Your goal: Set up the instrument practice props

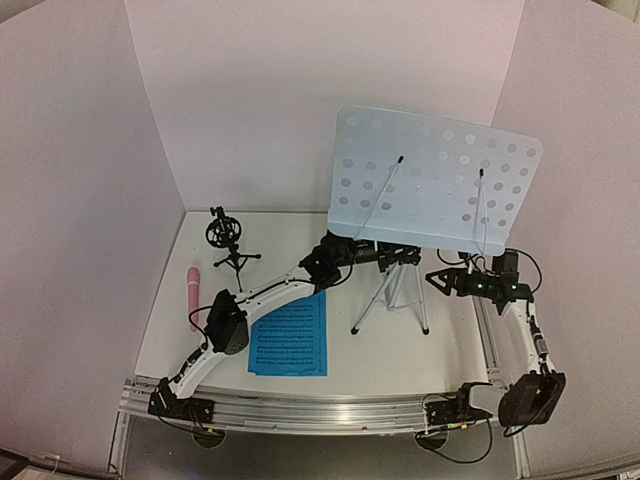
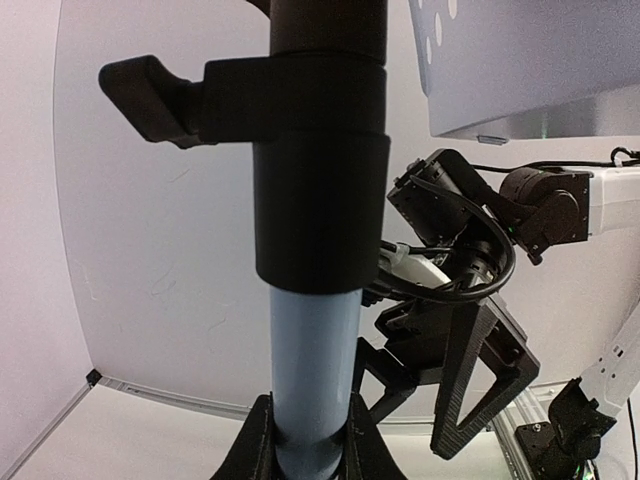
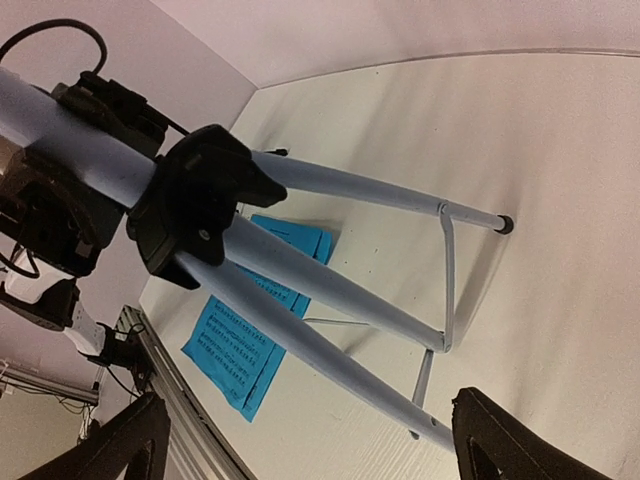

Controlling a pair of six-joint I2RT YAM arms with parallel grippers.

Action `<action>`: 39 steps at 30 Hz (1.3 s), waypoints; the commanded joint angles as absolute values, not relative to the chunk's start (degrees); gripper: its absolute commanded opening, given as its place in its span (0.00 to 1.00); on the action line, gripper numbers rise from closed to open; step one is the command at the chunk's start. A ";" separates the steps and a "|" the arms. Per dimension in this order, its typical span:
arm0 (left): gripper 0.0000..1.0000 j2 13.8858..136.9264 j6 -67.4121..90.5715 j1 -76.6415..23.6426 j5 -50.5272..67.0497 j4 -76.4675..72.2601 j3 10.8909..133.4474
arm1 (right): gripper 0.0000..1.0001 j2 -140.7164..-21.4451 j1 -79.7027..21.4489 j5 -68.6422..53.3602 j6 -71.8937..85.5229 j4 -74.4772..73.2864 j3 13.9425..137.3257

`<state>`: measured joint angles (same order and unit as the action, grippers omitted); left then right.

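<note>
So we've got the music stand point(image 1: 435, 180) upright on its three legs on the table point(image 1: 400, 350). Our left gripper point(image 2: 310, 445) is clenched on the stand's pole, just under the black collar point(image 2: 320, 215). Our right gripper point(image 1: 437, 278) sits just right of the stand, jaws spread wide, grasping nothing. The blue sheets point(image 1: 292, 335) lie flat near-left of the stand. The pink microphone point(image 1: 192, 295) lies further left, and the little black mic tripod point(image 1: 228, 240) stands off to the stand's left.
</note>
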<state>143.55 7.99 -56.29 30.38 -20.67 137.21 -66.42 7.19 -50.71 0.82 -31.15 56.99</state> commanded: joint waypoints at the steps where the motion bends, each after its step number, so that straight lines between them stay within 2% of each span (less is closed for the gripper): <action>1: 0.00 139.75 12.74 -56.34 30.89 -23.01 138.85 | 0.96 -67.58 8.88 -54.24 -2.93 -30.79 56.16; 13: 0.00 141.63 13.60 -56.44 31.61 -26.99 142.00 | 0.97 -79.04 10.45 -59.52 -4.73 -21.18 65.01; 18: 0.00 141.92 13.92 -56.41 31.56 -27.37 141.14 | 0.88 -85.32 10.21 -66.50 -3.46 -20.19 72.18; 28: 0.00 143.45 14.50 -56.34 30.85 -27.42 143.26 | 0.85 -87.44 6.29 -73.73 -4.54 -19.95 73.62; 35: 0.00 143.50 14.26 -56.34 30.78 -27.25 143.23 | 0.81 -87.69 3.63 -72.37 -4.79 -20.04 73.66; 39: 0.00 143.49 14.16 -56.43 30.71 -26.97 143.20 | 0.72 -90.44 2.83 -72.73 -3.82 -20.04 74.81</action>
